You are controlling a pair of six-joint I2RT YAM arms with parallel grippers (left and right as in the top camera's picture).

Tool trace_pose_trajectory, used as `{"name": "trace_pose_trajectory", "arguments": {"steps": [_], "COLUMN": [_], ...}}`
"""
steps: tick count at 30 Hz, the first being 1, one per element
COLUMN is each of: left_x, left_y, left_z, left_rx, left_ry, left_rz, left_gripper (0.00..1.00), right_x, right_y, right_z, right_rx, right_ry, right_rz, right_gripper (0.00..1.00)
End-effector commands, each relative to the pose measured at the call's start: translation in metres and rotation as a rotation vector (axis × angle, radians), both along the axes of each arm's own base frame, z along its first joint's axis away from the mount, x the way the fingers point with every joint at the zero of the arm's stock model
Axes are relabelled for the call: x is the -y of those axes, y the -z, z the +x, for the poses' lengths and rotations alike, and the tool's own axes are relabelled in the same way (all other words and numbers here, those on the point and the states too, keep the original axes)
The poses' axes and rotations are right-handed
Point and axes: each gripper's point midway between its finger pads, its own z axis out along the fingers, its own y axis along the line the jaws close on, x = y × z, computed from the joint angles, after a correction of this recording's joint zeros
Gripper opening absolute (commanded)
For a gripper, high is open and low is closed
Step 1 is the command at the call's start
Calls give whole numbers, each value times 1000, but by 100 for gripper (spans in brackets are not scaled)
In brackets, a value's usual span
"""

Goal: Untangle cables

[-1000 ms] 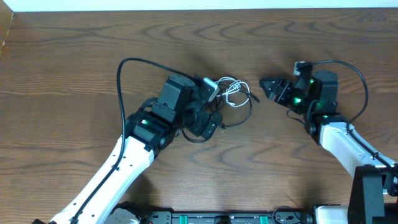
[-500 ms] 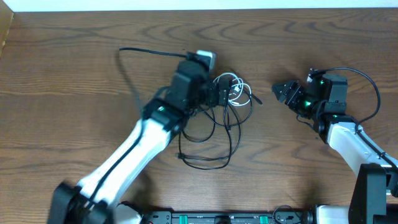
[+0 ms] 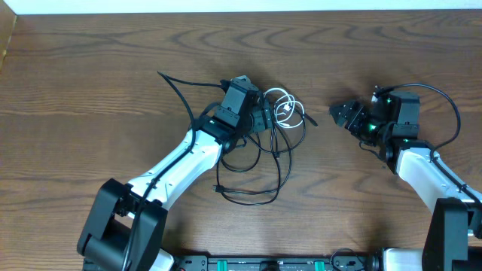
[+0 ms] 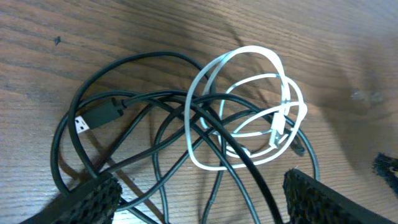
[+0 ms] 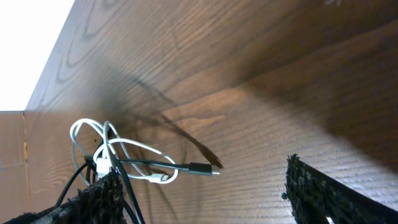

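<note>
Worryingly, the left gripper [image 4: 202, 186], wide open and empty, straddles the white cable [image 4: 249, 50] and black cables [image 4: 107, 112] crossed together; closing there could cinch the tangle.

Hidden beneath the left gripper [image 3: 258, 120] in the overhead view: the left side of the cables [image 3: 280, 147]. Cut off by the bottom edge in the left wrist view: both fingers [image 4: 93, 198] and the lower black loops. Cut off at the lower left in the right wrist view: most of the cables. Too small to tell overhead: the kind of plug ends [image 3: 218, 189].
</note>
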Motion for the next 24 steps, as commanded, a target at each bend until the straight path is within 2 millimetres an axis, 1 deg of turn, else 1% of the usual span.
{"name": "trace_pose_trajectory", "arguments": {"steps": [1,2,3,4,5,7,9,10,11,12,15,17,21,23,24], "left_x": [-3,-2,-2,0,1,11,15,16,17,18,29,31,37,43,45], "left_y": [6,6,6,6,6,5,4,3,1,-1,-16,-19,-17,-10,-2], "left_z": [1,1,1,0,-1,-8,-9,-8,-6,-4,7,10,5,1,-1], "left_rx": [3,2,2,-3,-7,-31,-36,-39,-38,-33,6,13,7,9,8], "left_ry": [14,17,17,26,32,73,76,56,38,26,2,-17,-3,3,-5], "left_rz": [44,41,41,31,24,-18,-37,-55,-74,-89,-177,-201,-191,-163,-129], "left_gripper": [68,57,54,47,46,45,48,59,62,63,64,64,64,64,59], "right_x": [3,4,4,4,4,4,4,4,4,4,4,4,4,4,4], "right_y": [0,0,0,0,0,0,0,0,0,0,0,0,0,0,1], "right_z": [0,1,1,1,1,0,1,0,1,0,1,1,1,1,0], "right_rx": [5,5,5,5,5,4,5,4,4,4,5,6,6,5,2], "right_ry": [1,2,2,2,2,2,2,2,2,2,3,3,3,3,2], "right_rz": [-18,-19,-19,-19,-19,-19,-19,-19,-19,-19,-21,-24,-24,-24,-24], "right_gripper": [82,82,83,82,82,83,83,84,84,84,85,85,86,86,86]}}
